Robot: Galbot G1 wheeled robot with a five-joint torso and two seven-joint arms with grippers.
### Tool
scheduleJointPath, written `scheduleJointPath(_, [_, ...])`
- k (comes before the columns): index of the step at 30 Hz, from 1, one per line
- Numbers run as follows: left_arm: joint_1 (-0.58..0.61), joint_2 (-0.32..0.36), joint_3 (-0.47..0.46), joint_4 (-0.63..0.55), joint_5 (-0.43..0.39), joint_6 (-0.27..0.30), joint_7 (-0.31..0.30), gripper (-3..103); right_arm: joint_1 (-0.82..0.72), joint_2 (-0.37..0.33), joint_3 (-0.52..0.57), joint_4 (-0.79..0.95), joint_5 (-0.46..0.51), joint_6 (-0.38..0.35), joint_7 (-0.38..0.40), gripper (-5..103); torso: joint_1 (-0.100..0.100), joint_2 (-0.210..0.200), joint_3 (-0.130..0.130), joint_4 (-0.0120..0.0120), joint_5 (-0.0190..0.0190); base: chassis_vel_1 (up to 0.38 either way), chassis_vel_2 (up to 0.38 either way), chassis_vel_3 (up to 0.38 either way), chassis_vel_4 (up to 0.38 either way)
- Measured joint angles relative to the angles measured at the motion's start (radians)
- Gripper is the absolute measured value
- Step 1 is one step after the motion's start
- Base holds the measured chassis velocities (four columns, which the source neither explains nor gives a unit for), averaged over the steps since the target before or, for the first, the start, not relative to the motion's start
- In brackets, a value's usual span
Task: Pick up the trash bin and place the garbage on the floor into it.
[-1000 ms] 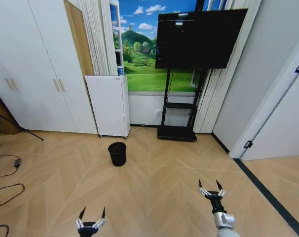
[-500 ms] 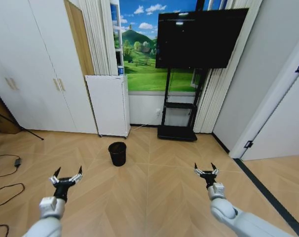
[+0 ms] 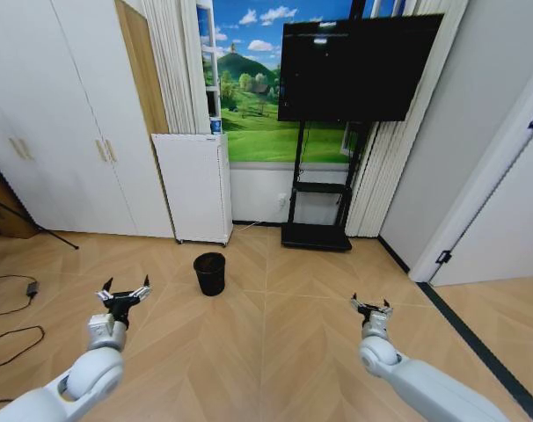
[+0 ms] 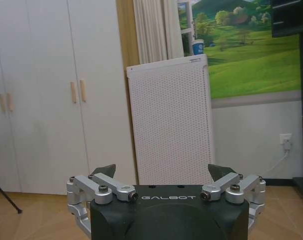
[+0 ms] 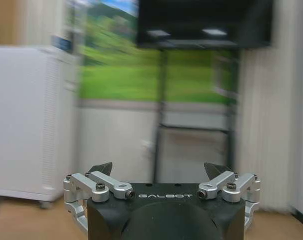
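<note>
The trash bin (image 3: pixel 209 273), a small black cylinder, stands upright on the wooden floor in front of the white perforated appliance. My left gripper (image 3: pixel 123 294) hangs open in the air, to the left of the bin and nearer to me. Its open fingers also show in the left wrist view (image 4: pixel 164 172), with nothing between them. My right gripper (image 3: pixel 372 306) is raised on the right side, well away from the bin, also open and holding nothing (image 5: pixel 158 169). The garbage is out of view.
A tall white perforated appliance (image 3: pixel 195 187) stands against the wall behind the bin. A black TV (image 3: pixel 358 69) on a stand (image 3: pixel 317 236) is to its right. White cabinets (image 3: pixel 60 123) line the left wall. Black cables (image 3: pixel 10 303) lie on the floor at far left. A door (image 3: pixel 504 220) is on the right.
Both arms have risen from low in front of me to about mid height and pointed forward. The left gripper came up from the bottom edge. The bin has not moved.
</note>
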Motion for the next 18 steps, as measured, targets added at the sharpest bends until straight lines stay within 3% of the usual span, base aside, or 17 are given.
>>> scheduleJointPath(1, [0.000,0.000,0.000,0.000,0.000,0.000,0.000,100,0.000,0.000,0.000,0.000,0.000,0.000,0.000,100,0.000,0.000,0.000,0.0000,0.0000,0.000,0.000,0.000,0.000])
scheduleJointPath(3, [0.000,-0.002,0.009,-0.005,-0.009,-0.012,0.046,100,-0.003,-0.047,-0.028,0.029,-0.045,0.059,-0.104,100,0.000,0.000,0.000,-0.0001,0.0000,0.000,0.000,0.000,0.000])
scheduleJointPath(8, [-0.027,0.003,0.030,-0.013,-0.034,-0.030,0.117,100,0.012,-0.071,-0.053,0.062,-0.057,0.069,-0.122,100,0.000,0.000,0.000,0.0002,0.0006,0.000,0.000,0.000,0.000])
scheduleJointPath(11, [-0.056,0.007,0.044,-0.005,-0.043,-0.032,0.135,100,0.035,-0.075,-0.067,0.060,-0.060,0.057,-0.104,100,0.000,0.000,0.000,0.0000,0.0003,0.000,0.000,0.000,0.000])
scheduleJointPath(14, [-0.108,0.003,0.060,0.034,-0.052,-0.022,0.127,100,0.096,-0.045,-0.094,0.053,-0.038,-0.009,0.033,100,0.000,0.000,0.000,0.0000,0.0003,0.000,0.000,0.000,0.000])
scheduleJointPath(17, [-0.110,0.002,0.060,0.036,-0.052,-0.022,0.126,100,0.098,-0.044,-0.094,0.053,-0.037,-0.011,0.037,100,0.000,0.000,0.000,0.0000,0.0002,0.000,0.000,0.000,0.000])
scheduleJointPath(18, [-0.122,0.001,0.061,0.043,-0.058,-0.019,0.124,100,0.114,-0.031,-0.102,0.056,-0.033,-0.023,0.076,100,0.000,0.000,0.000,0.0001,0.0004,0.000,0.000,0.000,0.000])
